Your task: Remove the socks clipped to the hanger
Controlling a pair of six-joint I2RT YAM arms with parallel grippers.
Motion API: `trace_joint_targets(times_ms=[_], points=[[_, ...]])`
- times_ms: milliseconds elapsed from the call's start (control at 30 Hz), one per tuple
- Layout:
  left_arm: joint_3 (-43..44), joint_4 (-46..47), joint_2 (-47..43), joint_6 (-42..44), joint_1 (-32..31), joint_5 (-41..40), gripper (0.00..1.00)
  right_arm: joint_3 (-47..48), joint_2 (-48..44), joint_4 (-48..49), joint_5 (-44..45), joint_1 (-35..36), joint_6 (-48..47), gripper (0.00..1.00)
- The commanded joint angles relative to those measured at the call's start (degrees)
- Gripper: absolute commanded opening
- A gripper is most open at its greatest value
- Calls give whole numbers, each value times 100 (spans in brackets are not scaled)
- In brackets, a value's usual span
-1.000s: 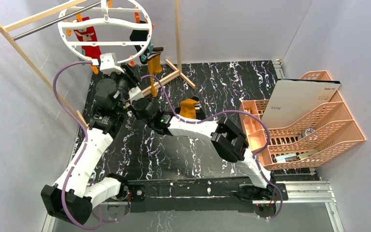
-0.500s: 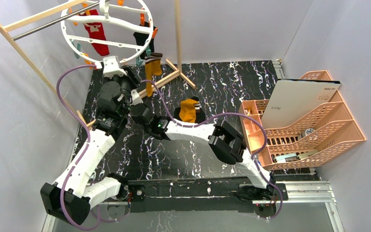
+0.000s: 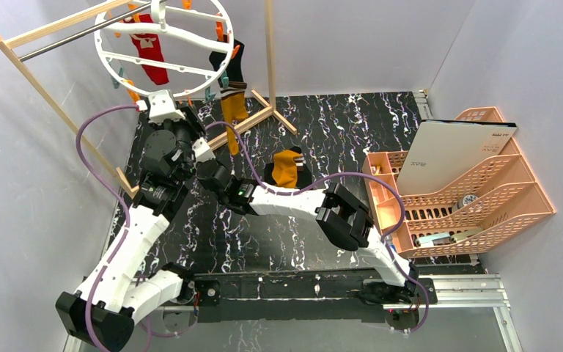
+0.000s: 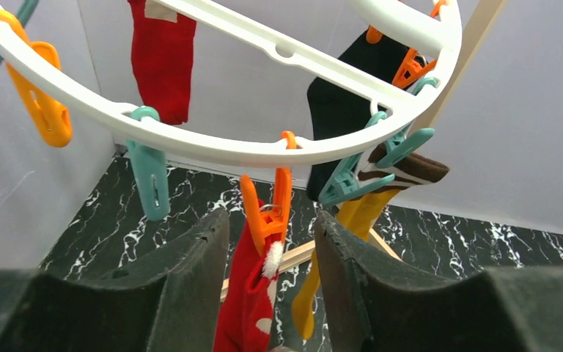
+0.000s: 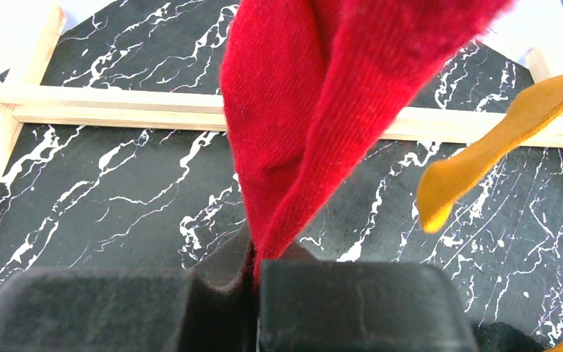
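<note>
The white round hanger (image 3: 97,45) hangs at the back left, with a red sock (image 3: 150,55), a black sock (image 3: 227,62) and a mustard sock (image 3: 233,110) clipped to it. My left gripper (image 4: 271,227) reaches up under the ring (image 4: 212,150), open, its fingers on either side of an orange clip (image 4: 267,205) that pinches a red sock with white dots (image 4: 253,293). Below it my right gripper (image 5: 255,268) is shut on that red sock's lower end (image 5: 315,110). In the top view both grippers hide this sock. Another mustard sock (image 3: 287,167) lies on the table.
The hanger hangs from a wooden-framed rack with a metal rod (image 3: 51,45), whose wooden feet (image 5: 117,103) cross the black marbled table. Orange plastic trays (image 3: 476,198) with a white board (image 3: 454,150) stand at the right. Grey walls close in at back and sides.
The hanger ring has turned a little, and its socks swung with it. My right arm has stayed almost still with the red sock. The left jaws widened slightly.
</note>
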Motion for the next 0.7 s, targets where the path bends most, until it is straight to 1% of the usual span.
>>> trace_joint_targets(times_ms=[0,167,267,433,667], points=[[-127,-103,-298,137,-28,-95,47,-15,-70,89,86,58,-30,1],[-124,-267,-361,105,32,333,51,-67,-109,134,105,60,-52,1],[-99,-345,-302,-12,172,611,52,-81,-122,134,115,55,-53,1],[-8,-507,-103,-253,600,966,52,-209,-217,203,148,53,-57,1],[26,-325,49,-555,1228,1697,51,-283,-261,257,158,53,-87,1]])
